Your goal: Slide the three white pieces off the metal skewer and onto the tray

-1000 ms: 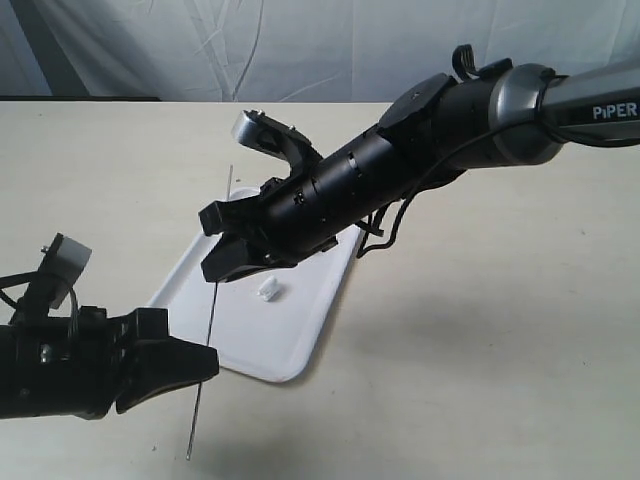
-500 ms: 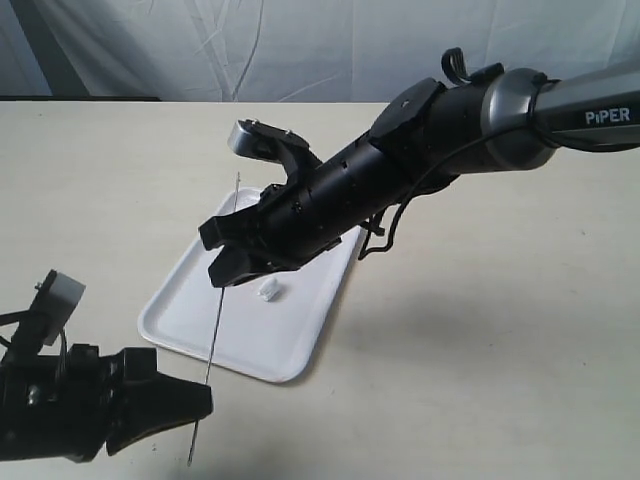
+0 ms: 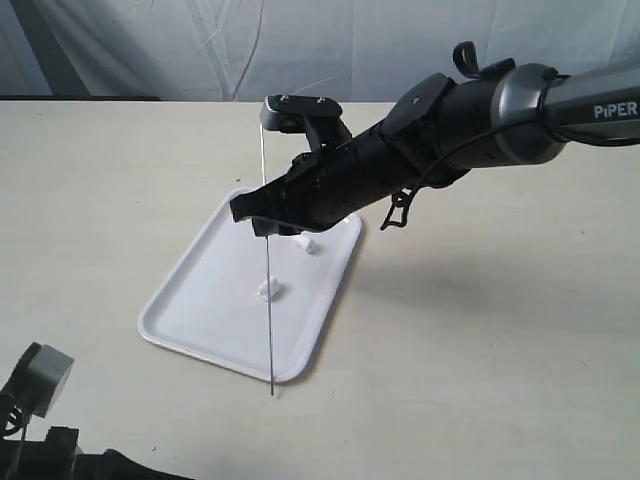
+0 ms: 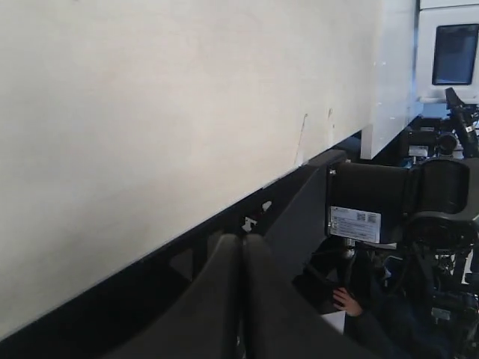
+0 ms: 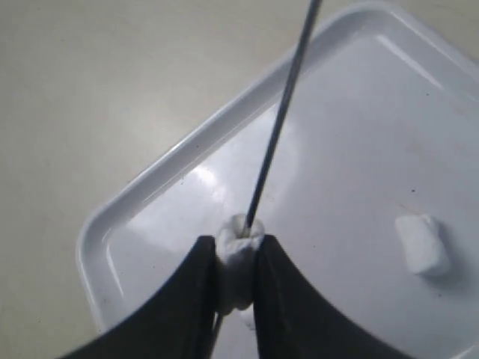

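Exterior view, from 9 o'clock across: the left arm shows only at the lower corner, its claw outside that picture. In the left wrist view the left claw (image 4: 241,247) has its two black fingers pressed flat together with nothing between them, beside the pale matte tabletop (image 4: 150,112).

Next comes the flat, glossy white rectangular tray (image 3: 210,300), with rounded corners and a low rim. It lies on the tabletop with its long axis running from 7 to 1 o'clock. Two small white irregular chunks rest on it, apart from each other: the nearer chunk (image 3: 273,291) at mid-tray and the farther chunk (image 3: 308,244) towards 1 o'clock, just below the right arm.

The thin, straight dark grey metal skewer (image 3: 270,340) stands almost on the 12-to-6 line. Its lower tip is past the tray's near rim at 6 o'clock, and its upper end rises above the right claw (image 3: 258,220).

In the right wrist view the right claw (image 5: 236,250) is closed down to a narrow gap, pinching a third white chunk (image 5: 239,232). The skewer enters the top of that chunk and runs away from the claw towards 1 o'clock. It hangs over the tray, where a loose chunk (image 5: 423,243) lies at 3 o'clock.
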{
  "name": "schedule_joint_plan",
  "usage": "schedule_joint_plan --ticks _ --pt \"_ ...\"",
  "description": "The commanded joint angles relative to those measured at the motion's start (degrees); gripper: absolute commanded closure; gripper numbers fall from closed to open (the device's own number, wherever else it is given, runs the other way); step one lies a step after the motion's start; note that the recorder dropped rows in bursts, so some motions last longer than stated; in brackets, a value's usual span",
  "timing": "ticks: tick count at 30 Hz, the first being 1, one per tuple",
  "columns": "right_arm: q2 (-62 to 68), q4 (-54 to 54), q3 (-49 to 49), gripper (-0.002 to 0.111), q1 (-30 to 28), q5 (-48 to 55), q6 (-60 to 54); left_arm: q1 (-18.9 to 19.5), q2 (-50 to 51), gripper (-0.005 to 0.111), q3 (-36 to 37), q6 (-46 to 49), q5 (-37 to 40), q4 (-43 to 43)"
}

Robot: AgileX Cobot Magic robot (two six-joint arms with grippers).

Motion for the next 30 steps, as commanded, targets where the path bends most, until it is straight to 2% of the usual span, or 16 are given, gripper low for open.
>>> schedule_joint_plan --ticks 1,5,9,15,20,30 --pt "-0.04 -0.20 -0.37 0.093 -0.07 0.43 -0.60 -0.09 -3.21 0.107 0.32 -0.14 0.29 0.02" --pt "-0.04 0.33 -0.63 0.093 -0.07 3.93 1.38 -0.09 -4.48 0.107 0.32 -0.47 -5.97 0.02" --pt "-0.04 0.33 -3.88 0.093 -0.07 11.91 6.64 -0.09 -4.48 0.106 0.32 1.69 -10.00 0.02" --pt "-0.04 -3.83 -10.66 0.093 -0.07 20.96 14.03 -0.09 -4.48 0.092 -2.30 4.15 -10.01 0.02" --pt "-0.04 -13.59 -12.07 0.093 -0.07 22.01 24.65 -0.09 -4.48 0.077 -5.76 4.15 -12.95 0.02" --pt "-0.04 -7.91 -12.07 0.093 -0.07 25.89 24.64 -0.09 -4.48 0.076 -9.98 4.05 -16.48 0.02"
